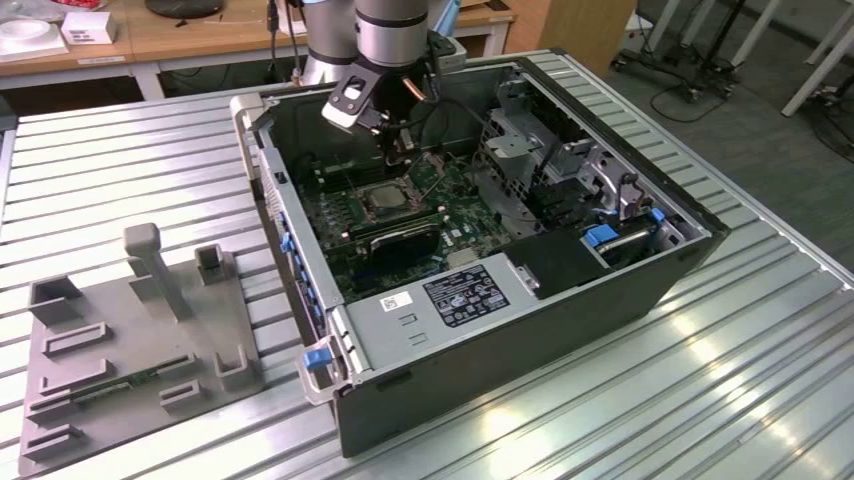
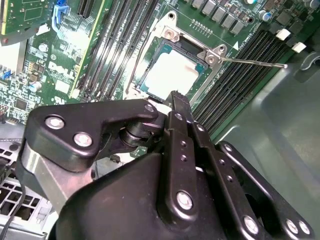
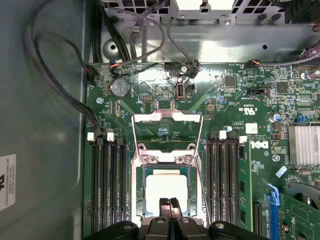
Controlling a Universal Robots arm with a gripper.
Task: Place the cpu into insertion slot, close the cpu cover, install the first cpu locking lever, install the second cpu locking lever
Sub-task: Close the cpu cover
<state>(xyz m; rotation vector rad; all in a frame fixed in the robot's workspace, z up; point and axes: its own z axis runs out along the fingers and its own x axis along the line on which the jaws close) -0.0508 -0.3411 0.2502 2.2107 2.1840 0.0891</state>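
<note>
- cpu (image 3: pixel 167 189): pale square chip; lay flat in the insertion slot (image 3: pixel 192 172), inside the open computer case (image 1: pixel 534 340).
- cpu cover (image 3: pixel 150 116): silvery window frame; stood open on its hinge, clear of the chip.
- locking lever (image 2: pixel 252 62): thin rod, unlatched, jutting out beside the socket.
- gripper (image 3: pixel 169 202): fingers pressed together with nothing between them, tips over the chip's edge; contact could not be told.
- Step, by judgement: placing looked complete, cover-closing in hand. That would call for catching the frame's free edge and tipping it down without nudging the chip.
</note>
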